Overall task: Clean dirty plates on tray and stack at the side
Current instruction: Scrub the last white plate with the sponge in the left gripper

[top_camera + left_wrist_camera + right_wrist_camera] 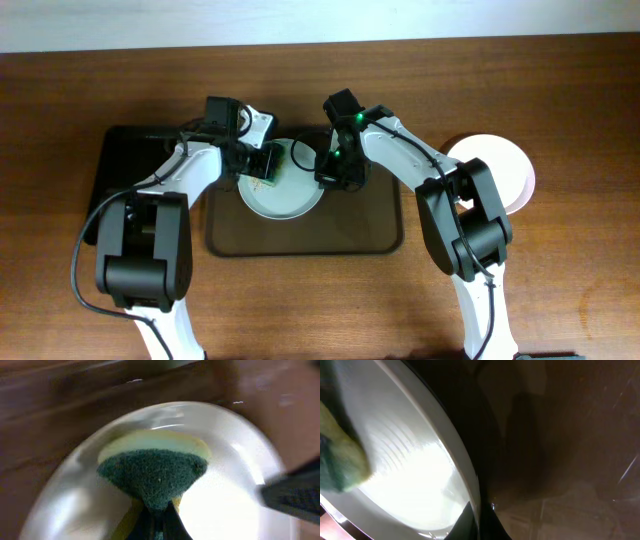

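A white plate (290, 200) sits at the back edge of the brown tray (370, 225). The left gripper (262, 165) is clamped on a green and yellow sponge (152, 472), which is pressed onto the plate. The right gripper (335, 170) pinches the plate's right rim. A second white plate (500, 165) rests on the tabletop (560, 280), well to the right of the tray.

Plate (285, 200) on tray (372, 222); second plate (508, 168) right of tray
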You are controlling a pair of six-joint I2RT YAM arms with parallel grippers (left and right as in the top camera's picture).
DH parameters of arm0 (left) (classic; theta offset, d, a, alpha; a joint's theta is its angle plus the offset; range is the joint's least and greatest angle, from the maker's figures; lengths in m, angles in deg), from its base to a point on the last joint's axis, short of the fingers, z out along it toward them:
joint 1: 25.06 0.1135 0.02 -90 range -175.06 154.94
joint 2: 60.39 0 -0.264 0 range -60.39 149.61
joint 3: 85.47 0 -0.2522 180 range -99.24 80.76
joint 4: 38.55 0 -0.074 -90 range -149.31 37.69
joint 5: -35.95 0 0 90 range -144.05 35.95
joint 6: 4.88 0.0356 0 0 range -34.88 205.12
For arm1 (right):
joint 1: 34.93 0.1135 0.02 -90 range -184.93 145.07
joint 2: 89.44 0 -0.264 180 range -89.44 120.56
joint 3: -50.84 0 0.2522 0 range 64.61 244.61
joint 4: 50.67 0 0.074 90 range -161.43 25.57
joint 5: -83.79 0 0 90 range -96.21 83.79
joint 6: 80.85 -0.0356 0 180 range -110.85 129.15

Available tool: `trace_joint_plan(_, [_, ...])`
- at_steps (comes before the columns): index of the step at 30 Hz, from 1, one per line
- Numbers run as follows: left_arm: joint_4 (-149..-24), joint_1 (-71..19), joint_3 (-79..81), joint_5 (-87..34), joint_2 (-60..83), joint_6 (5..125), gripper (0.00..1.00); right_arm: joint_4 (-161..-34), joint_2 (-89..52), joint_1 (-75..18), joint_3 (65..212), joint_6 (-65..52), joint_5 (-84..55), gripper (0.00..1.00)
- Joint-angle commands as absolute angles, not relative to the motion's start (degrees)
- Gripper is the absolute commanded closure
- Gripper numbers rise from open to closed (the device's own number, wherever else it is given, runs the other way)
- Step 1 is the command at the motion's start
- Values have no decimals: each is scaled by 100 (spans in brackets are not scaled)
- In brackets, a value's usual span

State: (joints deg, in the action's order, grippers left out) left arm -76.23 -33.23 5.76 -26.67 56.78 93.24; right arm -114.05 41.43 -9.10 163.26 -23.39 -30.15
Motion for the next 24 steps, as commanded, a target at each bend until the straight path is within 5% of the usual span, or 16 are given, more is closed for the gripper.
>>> trace_joint_plan(1, [-7594,-3224,478,-2254,5794,8517,99,-11453,4320,-917,16151,-2260,-2847,96])
trace_joint_plan(6, [-7734,-2864,360,-4977,5796,8473,99,-11451,4320,-917,16151,-2260,-2844,96])
trace_joint_plan(11, [-9367,-2892,355,-2794,5794,10060,100,-11440,4320,-917,16151,-2262,-2807,96])
trace_joint_plan(14, [-9207,-2903,355,-1786,5794,10211,100,-11432,4320,-917,16151,-2262,-2807,96])
trace_joint_plan(21, [-7850,-2903,358,-4934,5796,7955,100,-11432,4320,-917,16151,-2260,-2805,96])
trace_joint_plan(24, [-8628,-2912,358,-4409,5796,8226,99,-11429,4320,-917,16151,-2260,-2805,96])
